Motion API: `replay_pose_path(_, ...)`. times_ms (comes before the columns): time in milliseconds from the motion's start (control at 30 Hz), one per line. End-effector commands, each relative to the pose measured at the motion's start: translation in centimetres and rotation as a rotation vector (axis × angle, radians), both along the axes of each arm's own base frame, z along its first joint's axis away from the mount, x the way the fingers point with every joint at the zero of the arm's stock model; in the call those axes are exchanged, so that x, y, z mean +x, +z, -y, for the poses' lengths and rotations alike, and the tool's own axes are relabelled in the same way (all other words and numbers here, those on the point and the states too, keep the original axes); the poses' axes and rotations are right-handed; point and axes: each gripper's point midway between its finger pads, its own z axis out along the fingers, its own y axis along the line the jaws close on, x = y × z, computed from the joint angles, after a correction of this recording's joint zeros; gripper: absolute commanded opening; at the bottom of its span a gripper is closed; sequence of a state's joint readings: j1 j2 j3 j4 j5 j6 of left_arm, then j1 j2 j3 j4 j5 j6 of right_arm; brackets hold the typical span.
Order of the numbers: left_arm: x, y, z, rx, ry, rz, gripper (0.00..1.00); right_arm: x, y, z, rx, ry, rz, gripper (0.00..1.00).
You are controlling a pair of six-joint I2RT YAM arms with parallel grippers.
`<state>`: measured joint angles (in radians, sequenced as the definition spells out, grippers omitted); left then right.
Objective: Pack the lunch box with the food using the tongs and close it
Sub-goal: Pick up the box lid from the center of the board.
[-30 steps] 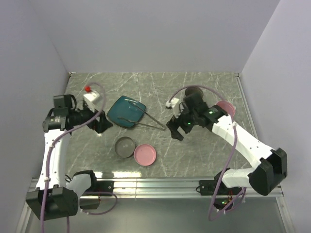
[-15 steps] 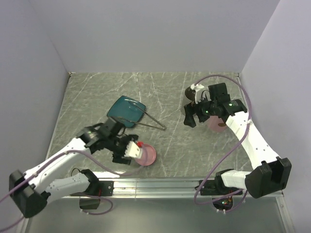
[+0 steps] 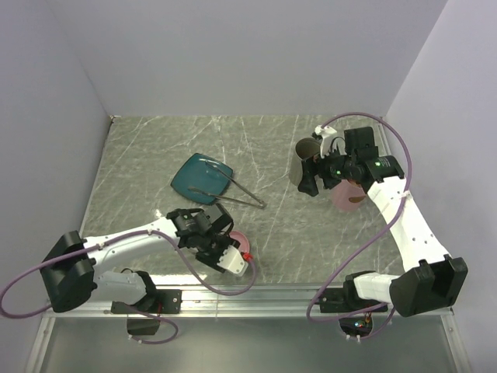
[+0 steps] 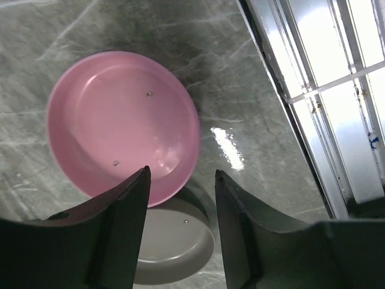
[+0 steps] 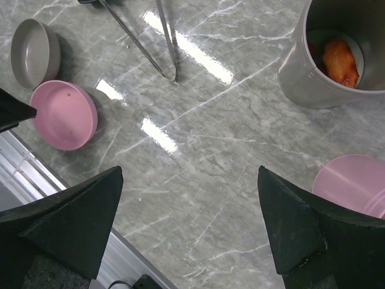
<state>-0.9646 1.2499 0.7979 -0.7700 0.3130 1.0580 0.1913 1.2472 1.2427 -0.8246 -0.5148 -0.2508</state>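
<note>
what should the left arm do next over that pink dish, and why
Probably lower the left gripper a little and close it on the rim of the pink dish. In the wrist view that rim lies in the gap between the open jaws, the grey bowl sits right beside it, and nothing is held.

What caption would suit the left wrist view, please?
Left gripper, jaws apart, poised over a pink dish beside a grey bowl.

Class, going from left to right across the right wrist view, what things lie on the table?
From left: grey round bowl → shallow pink round dish → thin silver metal tongs → grey metal canister holding orange food.
</note>
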Motion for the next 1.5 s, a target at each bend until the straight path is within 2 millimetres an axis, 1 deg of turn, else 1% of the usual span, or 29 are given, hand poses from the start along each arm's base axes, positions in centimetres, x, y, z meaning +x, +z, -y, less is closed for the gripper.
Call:
replay_pose_path(0, 0.4, -1.1, 0.2, 0.025, -0.037, 0.047, 0.52, 0.2, 1.6, 0.1, 0.026, -0.007, 0.04, 1.0)
replay_pose_path(133, 0.2, -1.8, 0.2, 0.044, -0.051, 0.046, 0.5, 0.3, 1.6, 0.2, 0.032, -0.013, 0.037, 1.0)
replay_pose_path(167, 0.3, -2.2, 0.2, 0.05, -0.052, 0.045, 0.5, 0.4, 1.5, 0.2, 0.034, -0.015, 0.034, 1.0)
replay_pose_path(267, 0.8, -2.9, 0.3, 0.062, -0.061, 0.076, 0.47, 0.4, 1.5, 0.4, 0.03, -0.025, 0.036, 1.0)
replay_pose_path(400, 0.8, -3.5, 0.4, 0.078, -0.072, 0.073, 0.44, 0.5, 2.0, 0.7, 0.026, -0.039, 0.053, 1.0)
replay_pose_path(500, 0.7, -3.4, 0.6, 0.076, -0.087, 0.078, 0.38, 0.8, 2.5, 0.9, 0.031, -0.054, 0.066, 1.0)
replay_pose_path(533, 0.7, -3.4, 0.6, 0.08, -0.089, 0.083, 0.32, 0.8, 2.6, 1.0, 0.032, -0.063, 0.068, 1.0)
replay_pose_path(633, 0.4, -3.4, 0.8, 0.091, -0.095, 0.083, 0.21, 1.2, 2.7, 1.4, 0.035, -0.085, 0.078, 1.0)
replay_pose_path(867, -1.2, -3.7, 0.9, 0.112, -0.124, 0.059, 0.16, 1.4, 3.3, 2.2, 0.043, -0.11, 0.092, 1.0)
replay_pose_path(1000, -1.5, -3.4, 1.4, 0.105, -0.103, 0.026, 0.08, 1.7, 3.8, 3.0, 0.05, -0.142, 0.117, 1.0)
replay_pose_path(1033, -1.4, -2.6, 2.2, 0.082, -0.093, 0.024, 0.05, 1.6, 4.2, 3.0, 0.058, -0.142, 0.128, 1.0)
replay_pose_path(1067, -1.5, -1.8, 2.7, 0.063, -0.086, 0.015, 0.04, 1.7, 4.5, 3.0, 0.065, -0.149, 0.132, 1.0)
replay_pose_path(1100, -1.9, -0.8, 3.6, 0.02, -0.059, -0.02, 0.02, 2.0, 4.9, 3.1, 0.068, -0.159, 0.147, 1.0)
replay_pose_path(1133, -1.3, 1.5, 5.3, -0.047, -0.039, -0.018, 0.0, 2.2, 5.5, 3.2, 0.073, -0.166, 0.164, 1.0)
replay_pose_path(1167, -1.1, 3.5, 6.3, -0.104, -0.022, -0.026, 0.0, 2.4, 5.8, 3.2, 0.078, -0.17, 0.168, 1.0)
replay_pose_path(1200, -1.2, 5.1, 7.0, -0.143, 0.017, -0.068, 0.0, 2.6, 6.2, 3.2, 0.083, -0.176, 0.179, 1.0)
replay_pose_path(1233, -0.3, 9.1, 9.0, -0.259, 0.037, -0.094, 0.0, 2.9, 7.0, 3.2, 0.092, -0.175, 0.198, 1.0)
replay_pose_path(1267, 0.1, 11.1, 9.9, -0.311, 0.061, -0.128, 0.0, 3.0, 7.6, 3.1, 0.103, -0.175, 0.208, 1.0)
replay_pose_path(1300, 0.4, 13.1, 10.4, -0.352, 0.124, -0.189, 0.0, 3.2, 8.2, 2.9, 0.116, -0.169, 0.219, 1.0)
replay_pose_path(1333, 1.7, 17.3, 11.5, -0.467, 0.146, -0.233, 0.0, 3.4, 9.3, 2.8, 0.127, -0.164, 0.244, 1.0)
replay_pose_path(1367, 2.5, 19.1, 11.9, -0.515, 0.177, -0.275, 0.0, 3.6, 10.1, 2.8, 0.143, -0.171, 0.256, 1.0)
replay_pose_path(1400, 3.3, 21.4, 12.2, -0.583, 0.24, -0.34, 0.0, 3.7, 10.9, 2.7, 0.153, -0.167, 0.271, 1.0)
replay_pose_path(1433, 4.5, 25.5, 11.8, -0.707, 0.228, -0.412, 0.0, 3.8, 12.5, 2.4, 0.173, -0.149, 0.296, 1.0)
replay_pose_path(1467, 4.8, 27.9, 11.3, -0.763, 0.313, -0.536, 0.0, 3.9, 13.3, 2.3, 0.182, -0.142, 0.304, 1.0)
